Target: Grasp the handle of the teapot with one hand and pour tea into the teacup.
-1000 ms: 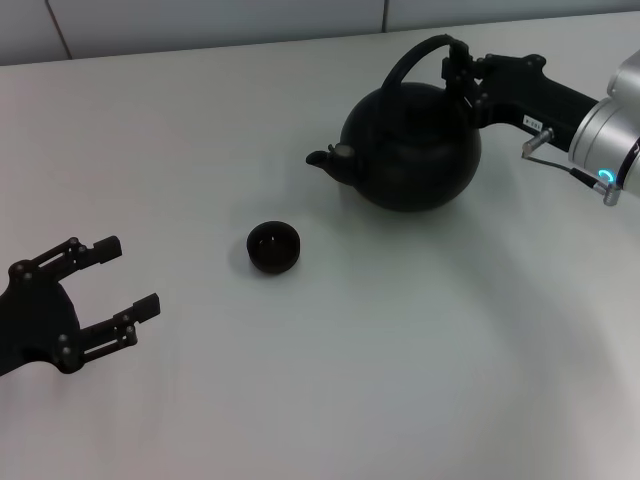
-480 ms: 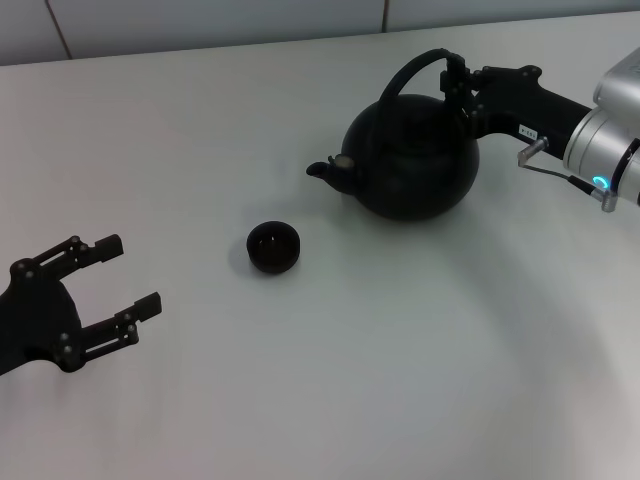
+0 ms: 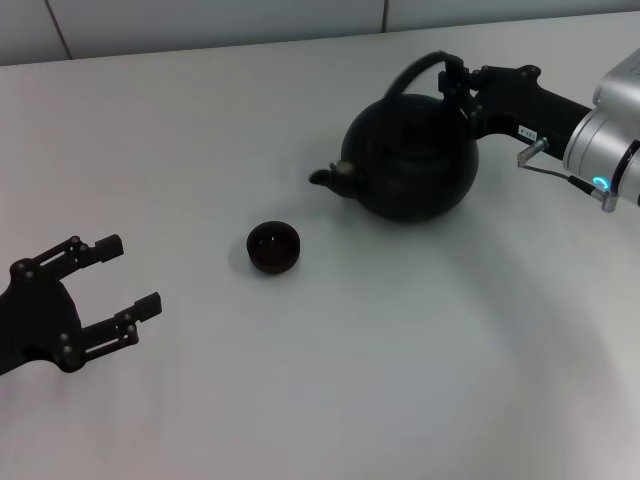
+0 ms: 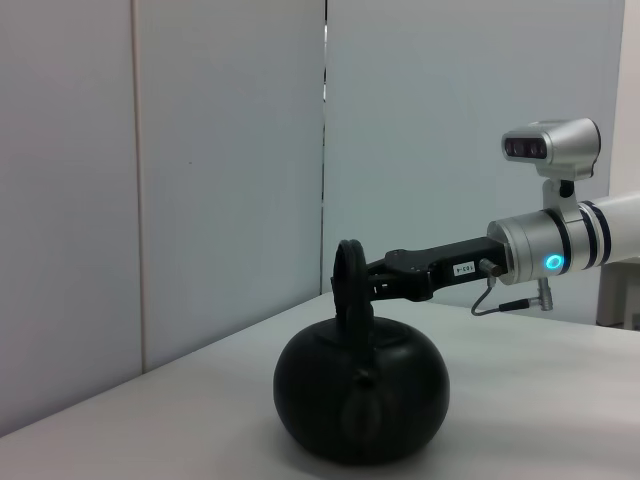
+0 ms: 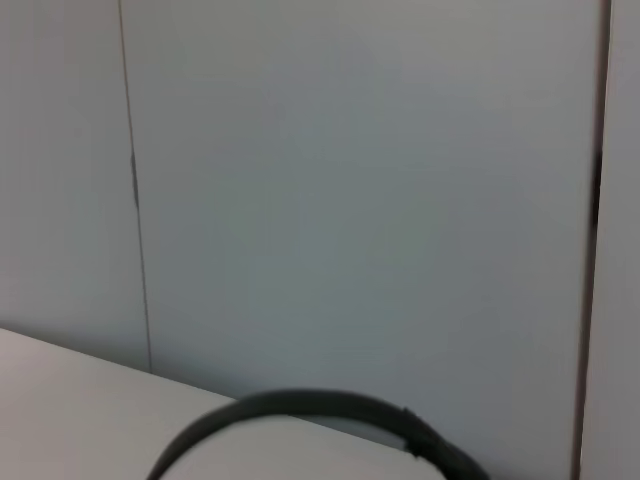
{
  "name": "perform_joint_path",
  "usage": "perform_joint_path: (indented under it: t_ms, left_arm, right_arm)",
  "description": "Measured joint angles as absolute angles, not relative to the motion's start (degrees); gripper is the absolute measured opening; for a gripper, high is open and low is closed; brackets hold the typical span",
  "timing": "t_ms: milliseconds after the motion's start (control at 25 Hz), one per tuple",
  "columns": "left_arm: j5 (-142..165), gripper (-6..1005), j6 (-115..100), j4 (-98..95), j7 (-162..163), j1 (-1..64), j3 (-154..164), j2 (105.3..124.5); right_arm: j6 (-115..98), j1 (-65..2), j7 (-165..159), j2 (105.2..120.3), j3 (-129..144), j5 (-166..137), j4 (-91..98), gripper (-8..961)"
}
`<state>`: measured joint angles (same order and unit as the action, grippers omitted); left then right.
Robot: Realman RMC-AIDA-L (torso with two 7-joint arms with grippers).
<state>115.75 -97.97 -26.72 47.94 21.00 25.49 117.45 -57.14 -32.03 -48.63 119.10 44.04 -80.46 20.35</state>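
black against the pale desk (image 3: 330,380), the teapot (image 3: 410,155) sits toward the far right corner, its short spout (image 3: 325,177) aimed at the left edge. its arched handle (image 3: 415,70) rises over the top, and the right gripper (image 3: 457,82) reaches in from the right edge and meets the handle at its right end, the fingers closed around the loop there. the left wrist view shows the same hold from the side: the handle (image 4: 349,280) stands upright above the round body of the teapot (image 4: 362,395) and the right gripper (image 4: 372,285) clamps it just below the crown. in the right wrist view only a curved stretch of the handle (image 5: 320,410) shows against a grey wall (image 5: 350,180).

the teacup (image 3: 274,247) stands upright on the desk near the middle, nearer the front edge than the teapot and a little left of the spout, apart from it.

the left gripper (image 3: 115,290) hovers by the near left corner, fingers spread wide and holding nothing, well apart from the teacup.
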Motion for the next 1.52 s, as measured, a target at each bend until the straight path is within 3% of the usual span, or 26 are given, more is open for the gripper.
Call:
perform_joint_path:
  t_ms: [560,880,1520]
  left_arm:
    - [115.8,785,-98.3,-26.7,48.1,20.8,25.5,117.42]
    - [115.8,785,-98.3,-26.8,48.1,20.6,25.5,117.46]
    - [115.8,785,-98.1,-26.8,48.1,21.1,25.8,117.41]
  right_arm:
    - [-59.2,-30.9,-45.7,119.31,43.3,-77.5,19.9,333]
    - [-63.0,-28.4,-45.7,119.30,43.2,-77.4,20.0,752]
    - [-79.3,-16.2,-46.3,118.74,35.5,-77.5,17.2,752]
